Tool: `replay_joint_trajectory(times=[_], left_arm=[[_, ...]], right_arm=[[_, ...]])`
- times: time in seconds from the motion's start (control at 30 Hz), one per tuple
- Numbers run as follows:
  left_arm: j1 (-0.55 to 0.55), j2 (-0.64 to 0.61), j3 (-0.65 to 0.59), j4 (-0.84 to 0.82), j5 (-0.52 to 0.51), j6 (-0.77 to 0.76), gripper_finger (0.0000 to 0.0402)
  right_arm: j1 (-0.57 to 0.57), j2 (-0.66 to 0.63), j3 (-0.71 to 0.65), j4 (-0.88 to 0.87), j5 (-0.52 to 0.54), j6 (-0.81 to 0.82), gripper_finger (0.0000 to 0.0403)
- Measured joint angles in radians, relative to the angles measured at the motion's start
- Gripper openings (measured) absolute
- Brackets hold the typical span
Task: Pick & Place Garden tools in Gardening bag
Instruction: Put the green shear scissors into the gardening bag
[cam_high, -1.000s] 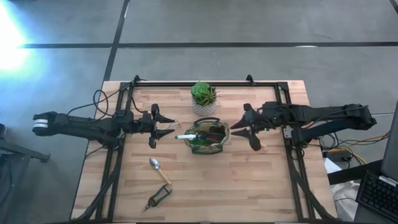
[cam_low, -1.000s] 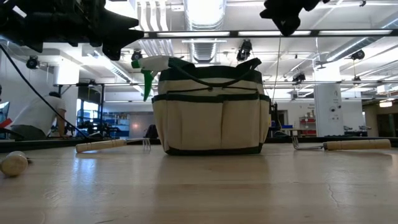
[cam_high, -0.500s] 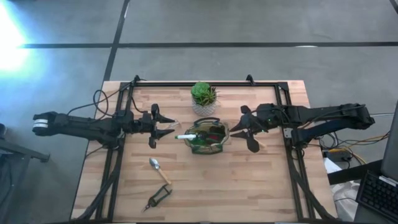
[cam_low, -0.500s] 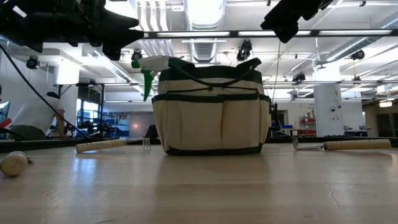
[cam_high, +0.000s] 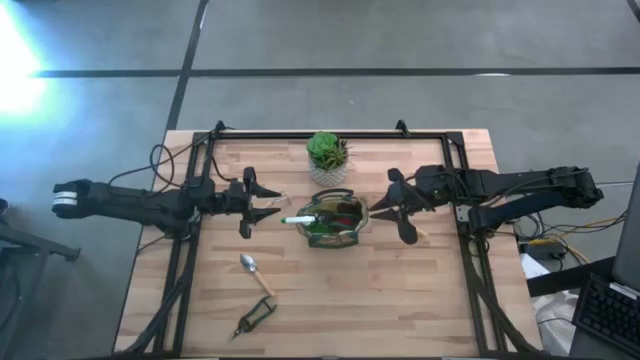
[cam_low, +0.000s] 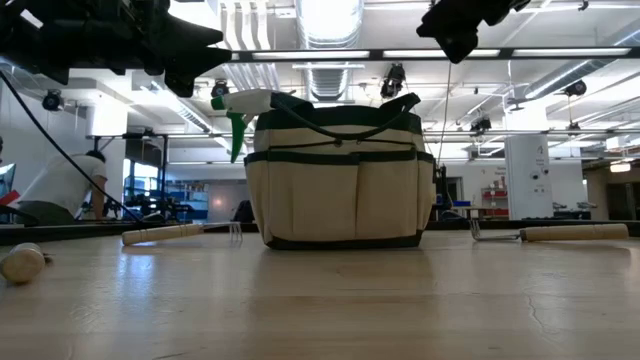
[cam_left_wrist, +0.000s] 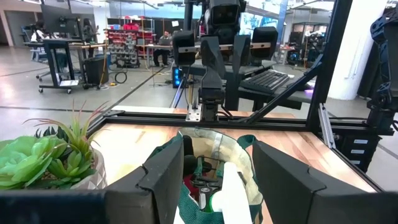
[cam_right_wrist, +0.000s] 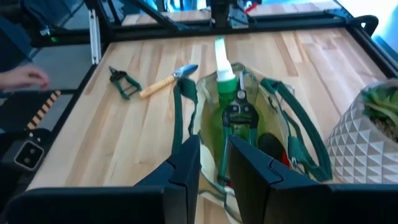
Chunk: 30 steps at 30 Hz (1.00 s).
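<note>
The wooden table fills the middle of the high view, ringed by a black frame.

The left arm comes in from the left edge. The left gripper hangs just left of the bag at frame centre, its jaws spread wide with nothing between them.

The right arm comes in from the right edge. The right gripper hovers just right of the bag; in the right wrist view its jaws stand only a narrow gap apart, holding nothing.

The gardening bag sits at centre, tan with dark green trim. Inside it lie a green-and-white tool, whose white tip pokes out over the bag's left rim in the high view, black pruners and a red-and-black item.

A green plant in a white pot stands just above the bag.

A silver trowel lies on the table, lower left of centre.

A second pair of pruners, with green grips, lies just below the trowel.

In the low view, 2 wooden-handled tools lie flat, 1 left of the bag and 1 right.
</note>
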<state>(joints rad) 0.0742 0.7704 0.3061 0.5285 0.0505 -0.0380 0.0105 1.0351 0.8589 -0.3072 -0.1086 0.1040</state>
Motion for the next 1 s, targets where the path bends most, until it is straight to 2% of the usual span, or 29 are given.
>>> replay_joint_trajectory(times=[0.4,0.77,1.0], left_arm=[[0.000,0.000,0.000,0.000,0.000,0.000,0.0195],[0.000,0.000,0.000,0.000,0.000,0.000,0.0195],[0.000,0.000,0.000,0.000,0.000,0.000,0.0195]], right_arm=[[-0.002,-0.003,0.000,0.013,0.003,0.025,0.0068],[-0.002,-0.025,0.030,-0.248,0.004,0.140,0.0063],[-0.002,-0.047,0.034,-0.256,0.003,0.132,0.0063]])
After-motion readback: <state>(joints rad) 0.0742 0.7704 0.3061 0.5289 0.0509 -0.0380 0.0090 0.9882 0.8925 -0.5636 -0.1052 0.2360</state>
